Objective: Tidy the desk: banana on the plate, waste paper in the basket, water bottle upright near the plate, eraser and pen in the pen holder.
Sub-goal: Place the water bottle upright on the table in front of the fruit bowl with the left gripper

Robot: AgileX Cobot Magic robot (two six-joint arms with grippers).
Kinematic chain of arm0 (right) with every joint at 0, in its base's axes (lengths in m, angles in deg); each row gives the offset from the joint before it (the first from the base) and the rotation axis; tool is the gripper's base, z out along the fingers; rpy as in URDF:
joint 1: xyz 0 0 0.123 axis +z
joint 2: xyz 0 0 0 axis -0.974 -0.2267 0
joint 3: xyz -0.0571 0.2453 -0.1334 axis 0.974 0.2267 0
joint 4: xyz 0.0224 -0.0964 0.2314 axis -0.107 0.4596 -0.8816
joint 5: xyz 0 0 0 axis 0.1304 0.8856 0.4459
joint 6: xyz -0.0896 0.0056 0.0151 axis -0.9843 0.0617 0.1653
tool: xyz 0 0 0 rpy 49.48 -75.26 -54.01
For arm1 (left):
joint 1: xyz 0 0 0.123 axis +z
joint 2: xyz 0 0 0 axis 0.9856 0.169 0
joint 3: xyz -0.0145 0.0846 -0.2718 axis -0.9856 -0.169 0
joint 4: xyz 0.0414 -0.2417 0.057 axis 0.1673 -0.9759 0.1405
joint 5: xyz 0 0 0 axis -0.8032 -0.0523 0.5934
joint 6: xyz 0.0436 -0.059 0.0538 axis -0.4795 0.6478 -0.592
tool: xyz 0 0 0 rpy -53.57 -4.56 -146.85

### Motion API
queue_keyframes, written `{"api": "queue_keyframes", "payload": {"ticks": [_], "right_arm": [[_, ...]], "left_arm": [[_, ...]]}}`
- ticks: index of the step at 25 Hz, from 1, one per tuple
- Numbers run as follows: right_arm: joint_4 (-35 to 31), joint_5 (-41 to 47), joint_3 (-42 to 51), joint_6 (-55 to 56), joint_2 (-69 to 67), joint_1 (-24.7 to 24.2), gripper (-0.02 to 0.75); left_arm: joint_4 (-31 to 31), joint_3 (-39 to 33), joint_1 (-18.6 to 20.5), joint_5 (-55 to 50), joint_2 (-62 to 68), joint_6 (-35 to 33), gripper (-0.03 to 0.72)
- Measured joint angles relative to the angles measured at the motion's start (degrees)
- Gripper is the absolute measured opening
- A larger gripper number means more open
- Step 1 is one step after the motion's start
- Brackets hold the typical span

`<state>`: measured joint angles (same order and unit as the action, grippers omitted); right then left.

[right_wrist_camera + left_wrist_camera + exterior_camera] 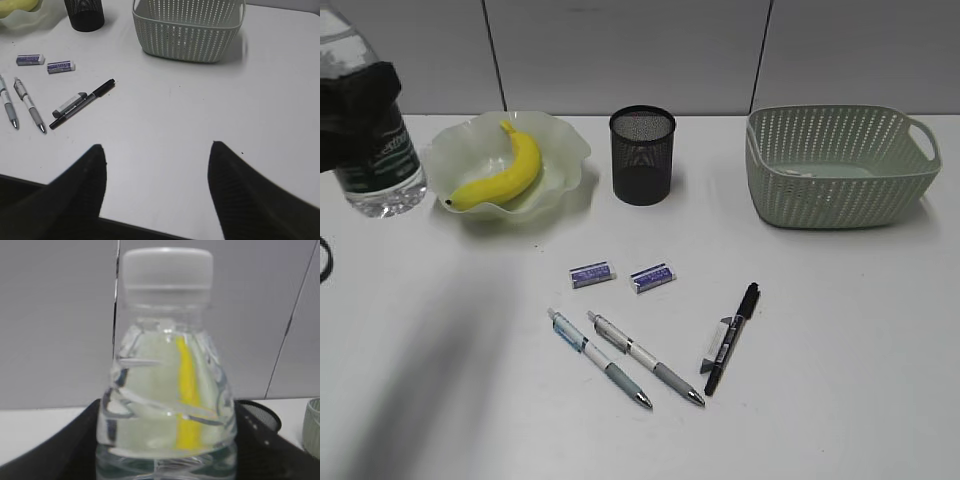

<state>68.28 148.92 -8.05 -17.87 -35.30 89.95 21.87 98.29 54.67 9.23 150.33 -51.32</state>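
The water bottle (378, 160) is held upright in the air above the far left of the desk (820, 350), just left of the plate (565, 145). My left gripper (355, 100) is shut on its upper body; in the left wrist view the bottle (167, 275) sits between the black jaws (165, 440). The banana (505, 172) lies in the plate. Two erasers (591, 274) (652, 277) and three pens (600, 357) (645, 358) (732, 338) lie on the desk in front of the pen holder (642, 155). My right gripper (157, 150) is open and empty above bare desk.
The basket (840, 165) stands at the back right; a small pale shape lies on its floor, and I cannot tell if it is the waste paper. A grey panelled wall runs behind the desk. The right wrist view shows the basket (190, 30) and the black pen (82, 102).
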Motion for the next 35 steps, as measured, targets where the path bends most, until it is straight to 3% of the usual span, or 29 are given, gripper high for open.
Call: {"api": "queue_keyframes", "payload": {"ticks": [4, 7, 14, 26, 35], "right_arm": [[0.0, 0.0, 0.0, 0.0, 0.0, 0.0, 0.503], [0.0, 0.0, 0.0, 0.0, 0.0, 0.0, 0.503], [0.0, 0.0, 0.0, 0.0, 0.0, 0.0, 0.503], [0.0, 0.0, 0.0, 0.0, 0.0, 0.0, 0.503], [0.0, 0.0, 0.0, 0.0, 0.0, 0.0, 0.503]], "left_arm": [[3.05, 0.0, 0.0, 14.05, 9.36, 1.92, 0.505], [5.14, -0.75, 0.0, 18.52, 14.85, 8.62, 0.505], [10.23, -5.84, 0.0, 18.58, 20.8, 11.03, 0.505], [11.81, 1.93, 0.23, 19.33, 37.3, 10.36, 0.505], [12.23, 2.42, 0.29, 19.65, 38.28, 7.16, 0.505]]}}
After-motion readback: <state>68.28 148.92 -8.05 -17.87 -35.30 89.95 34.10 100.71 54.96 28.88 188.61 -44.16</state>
